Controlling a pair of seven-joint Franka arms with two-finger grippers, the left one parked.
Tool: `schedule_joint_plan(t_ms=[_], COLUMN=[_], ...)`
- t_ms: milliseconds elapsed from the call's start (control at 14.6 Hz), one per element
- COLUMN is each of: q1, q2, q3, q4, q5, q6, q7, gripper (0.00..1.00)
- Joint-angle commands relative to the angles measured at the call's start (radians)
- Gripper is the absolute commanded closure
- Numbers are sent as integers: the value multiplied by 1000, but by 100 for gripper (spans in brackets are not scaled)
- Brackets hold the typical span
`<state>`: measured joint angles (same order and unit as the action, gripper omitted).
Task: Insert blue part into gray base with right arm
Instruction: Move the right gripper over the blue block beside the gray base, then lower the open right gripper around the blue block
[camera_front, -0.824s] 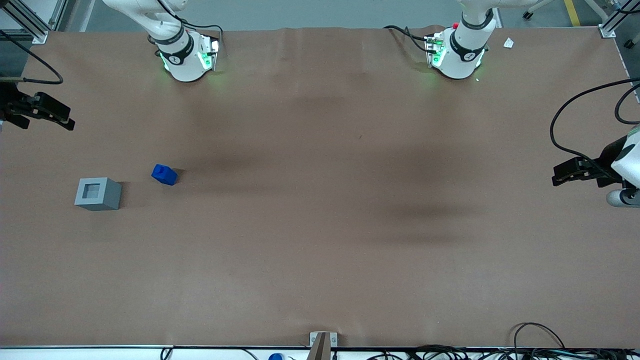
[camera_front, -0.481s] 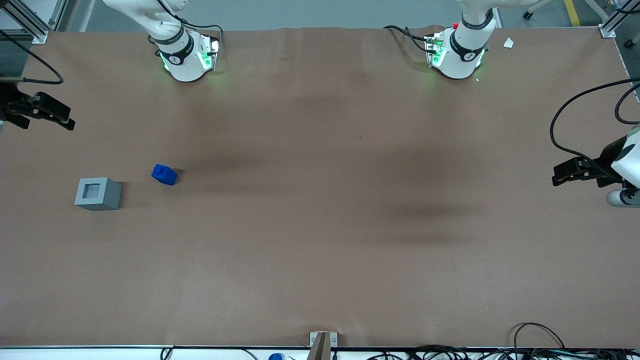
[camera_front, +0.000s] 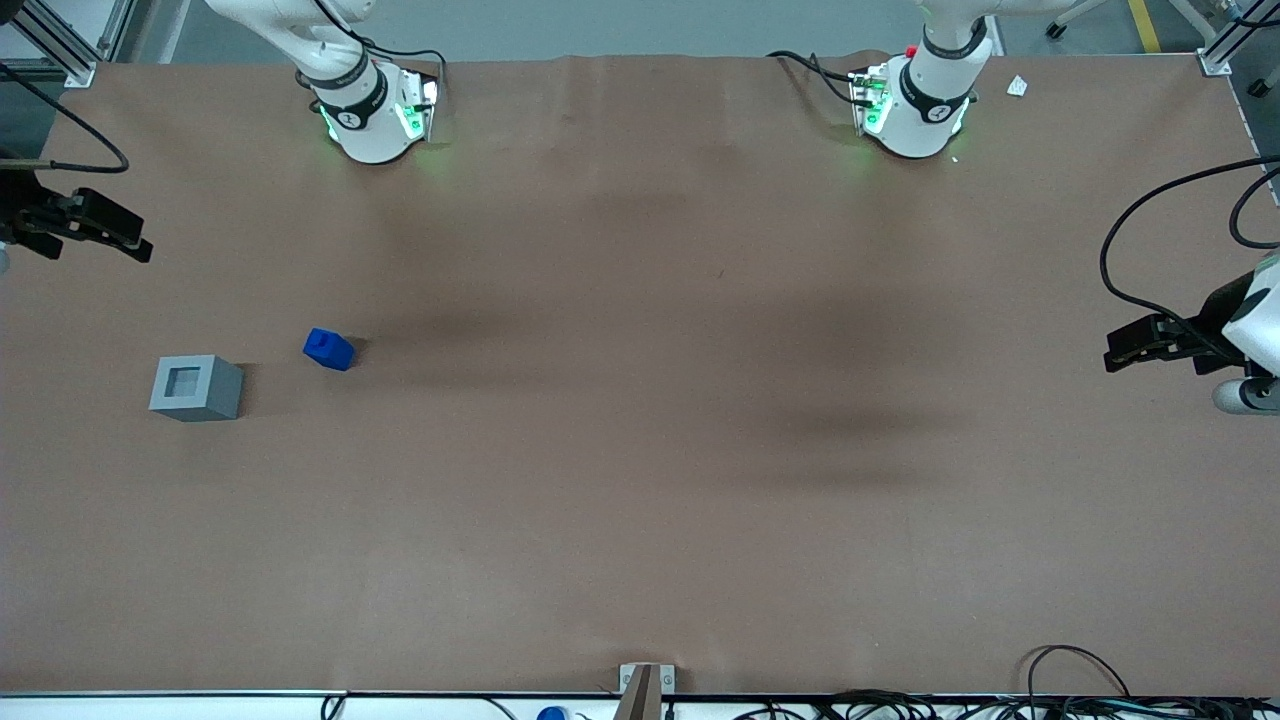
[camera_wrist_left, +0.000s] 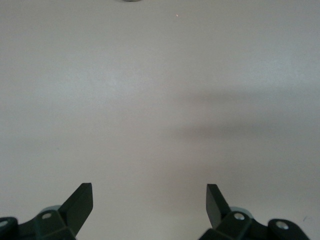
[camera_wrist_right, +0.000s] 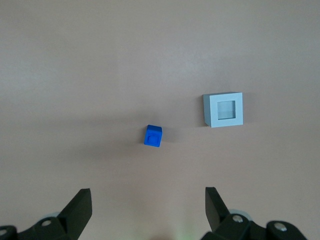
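The claw (camera_wrist_right: 147, 200) of the right arm (camera_front: 330, 60) hangs high above the brown table (camera_front: 640, 450) with its two black fingers (camera_wrist_right: 80, 205) spread wide and nothing between them. The blue part (camera_wrist_right: 153, 136) lies on the table well below the claw and a little ahead of the gap between the fingers, close to the line along which they would close. The gray base (camera_wrist_right: 223, 109) sits farther ahead of the claw than the blue part and off to one side, near it but apart from it, with its square recess facing up. In the front view the claw (camera_front: 115, 235) shows at the working arm's end of the table, with the blue part (camera_front: 328, 349) and the gray base (camera_front: 196, 387) both nearer to the front camera than it is. The blue part looks like a small, hard plastic block, so it is probably light and stiff, will not give under the fingers, and may be smooth enough to slide or twist if it is pinched off centre. It seems to carry a narrower stub on one face, though which way that stub points is hard to make out from this height. The sensible hold is across two flat, parallel sides of its wider body, low enough to be firm and leaving the stub free. The base looks heavier and solid, yet it stands loose on the table and could shift if the part is pushed in crooked.
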<state>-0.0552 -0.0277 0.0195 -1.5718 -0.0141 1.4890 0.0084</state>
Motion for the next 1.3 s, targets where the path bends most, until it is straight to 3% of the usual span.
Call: schedule_joint_plan(t_ms=[0, 343, 824, 1236], q1=[0, 26, 8, -35], q2=[-9, -8, 8, 109], q3=[0, 7, 2, 2], q4=[-40, -117, -376, -430], q5=[8, 9, 11, 13], q6=[-1, 42, 333, 454], q7=[-11, 2, 2, 2], gripper=[0, 0, 0, 0])
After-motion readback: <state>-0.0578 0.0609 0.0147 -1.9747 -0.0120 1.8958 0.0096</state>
